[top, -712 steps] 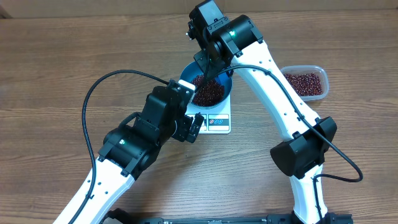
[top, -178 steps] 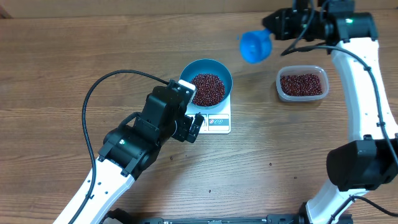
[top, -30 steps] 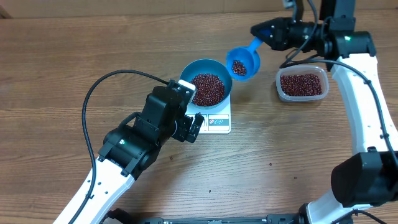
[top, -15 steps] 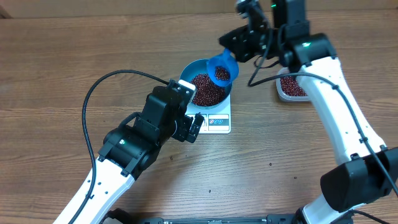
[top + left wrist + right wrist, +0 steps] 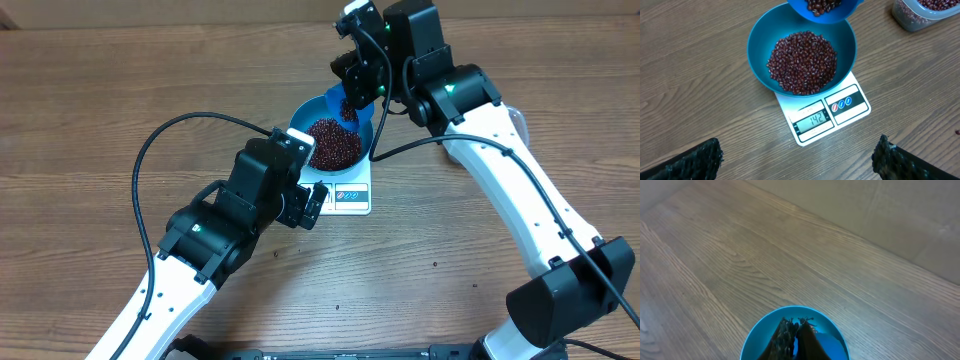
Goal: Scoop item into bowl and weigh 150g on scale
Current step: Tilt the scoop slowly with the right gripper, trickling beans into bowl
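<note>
"Now, entry one: which step is running?" the clerk is asking.

"Topping up. The right gripper (image 5: 352, 88), fingers pressed together on the handle of the scoop (image 5: 847, 11), is holding the loaded scoop over the far rim of the bowl (image 5: 757, 45). The bowl is sitting on the scale (image 5: 850, 102), and the beans (image 5: 802, 62) are lying heaped inside it. The display is appearing to read 142, so by my reckoning the weighing is running just short of its target."

"Next move?"

"I am judging that it is calling for a slow tilt, letting only a few beans fall while the display is being watched. Tipping the whole scoop is risking an overshoot."

"Left gripper (image 5: 797, 162)?"

"Spread wide, pinching nothing, hanging at the near side of the scale."

"Counts?"

"One bowl, one scale, one scoop. One clear tub (image 5: 920, 12) holding spare beans at the right, well apart from the scale. Two arms, one table (image 5: 700, 80). Beans: too many for counting, lying in three lots, namely bowl, scoop and tub."
</note>
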